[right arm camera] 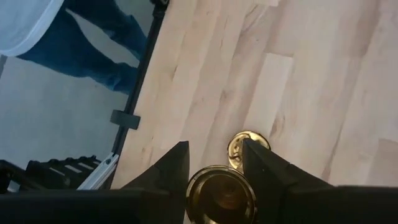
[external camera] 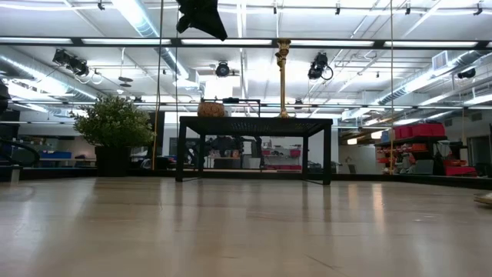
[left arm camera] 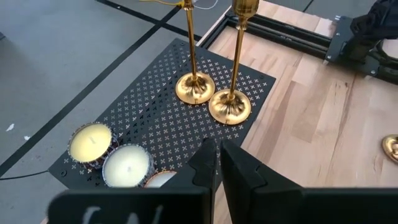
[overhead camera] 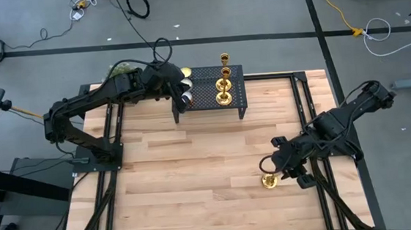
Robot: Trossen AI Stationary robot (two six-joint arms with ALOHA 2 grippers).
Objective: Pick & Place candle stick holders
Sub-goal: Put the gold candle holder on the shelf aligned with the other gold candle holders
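Two gold candle stick holders (overhead camera: pixel 223 90) (overhead camera: pixel 224 58) stand upright on their round bases on a black perforated stand (overhead camera: pixel 237 101) at the table's far edge; both also show in the left wrist view (left arm camera: pixel 231 106) (left arm camera: pixel 194 87). My left gripper (left arm camera: pixel 218 163) is shut and empty, above the stand's left part, short of them. A third candle stick holder (overhead camera: pixel 269 180) is at the table's right, near side. My right gripper (overhead camera: pixel 271 166) is above it, part open. My right gripper has the third holder's top cup (right arm camera: pixel 221 191) between its two fingers (right arm camera: pixel 176 163). The fingers come from above, pointing down. The holder is upright, its round base (right arm camera: pixel 247 147) below the fingertips, at the table's boards; whether the base rests on them I cannot tell.
Three white candles in small cups (left arm camera: pixel 91 142) (left arm camera: pixel 127 167) (left arm camera: pixel 160 180) sit on the stand's left end, close under my left gripper. A person's legs (right arm camera: pixel 93 50) show beside the table's frame. Open wooden table (overhead camera: pixel 195 167) lies between the arms.
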